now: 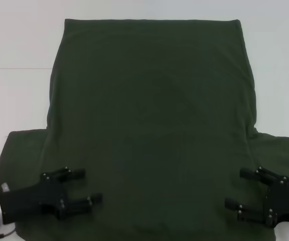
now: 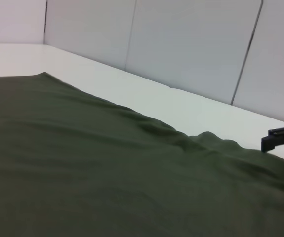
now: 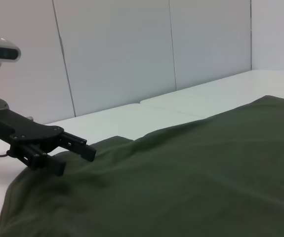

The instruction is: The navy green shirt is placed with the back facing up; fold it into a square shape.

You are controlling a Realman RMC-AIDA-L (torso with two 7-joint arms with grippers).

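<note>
The shirt (image 1: 149, 120) lay flat and spread on the white table (image 1: 13, 40), with its sleeves at the near end. The left gripper (image 1: 81, 188) and the right gripper (image 1: 237, 188) hovered over the near corners of the shirt, each with jaws wide and holding nothing. The fabric looked soft, light and limp, so it would probably sag; a pinch at the edges near the sleeves seemed best.

Shirt (image 1: 149, 125) flat on table (image 1: 13, 40); left pincer (image 1: 86, 187), right pincer (image 1: 233, 189) over near corners.
</note>
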